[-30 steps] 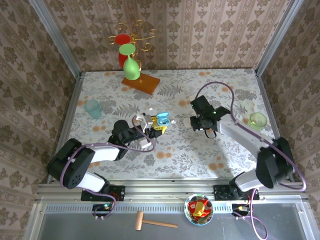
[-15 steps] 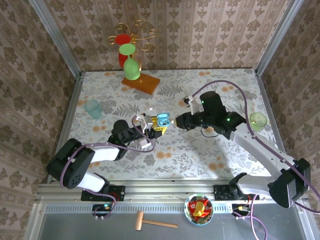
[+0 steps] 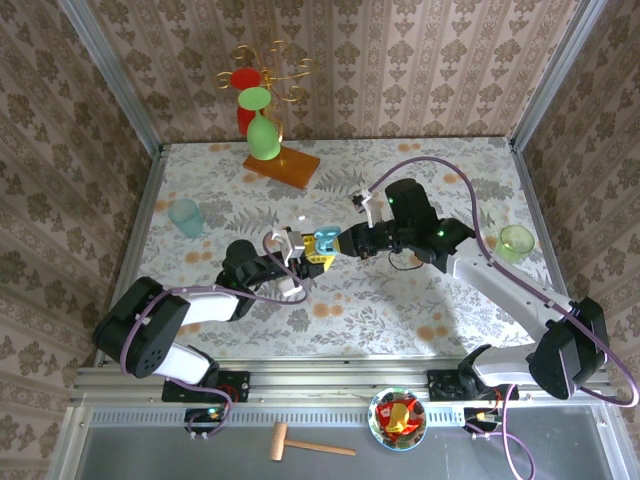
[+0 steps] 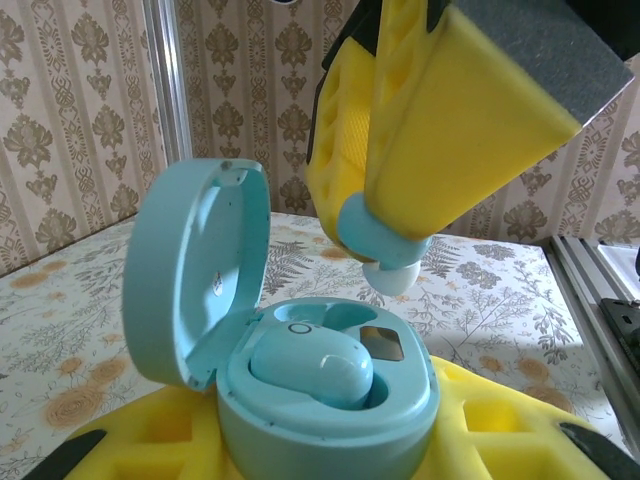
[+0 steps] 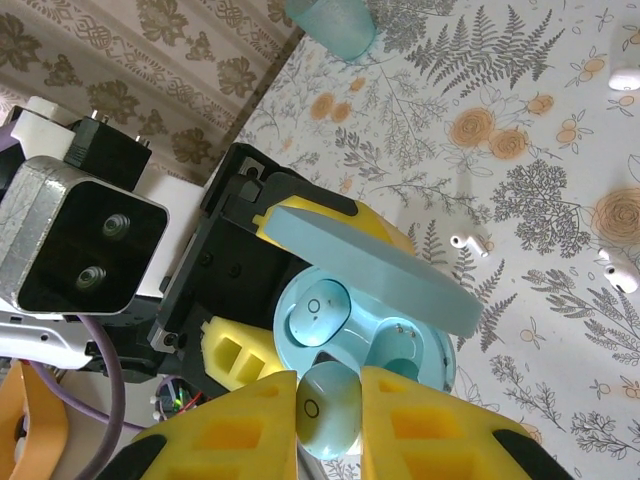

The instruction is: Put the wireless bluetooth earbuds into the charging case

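Observation:
A pale blue charging case [image 4: 330, 405] stands with its lid [image 4: 195, 270] open, and my left gripper [image 4: 330, 445] is shut on its base between yellow pads. One pale blue earbud [image 4: 310, 365] sits in a socket. The other socket [image 5: 400, 355] is empty. My right gripper [image 5: 328, 420] is shut on a second pale blue earbud [image 5: 328, 410], which hangs white tip down just above the case [image 5: 425, 335]. In the top view the left gripper [image 3: 310, 250] and the right gripper [image 3: 345, 243] meet at the case [image 3: 324, 240] mid-table.
Loose white earbuds [image 5: 468, 243] [image 5: 620, 268] lie on the floral cloth beyond the case. A teal cup [image 3: 185, 216] stands at the left and a green cup [image 3: 516, 241] at the right. A rack with red and green glasses [image 3: 262, 135] is at the back.
My right arm has swung left across the table and brought the earbud right up to the open case. The left arm and the case have stayed still.

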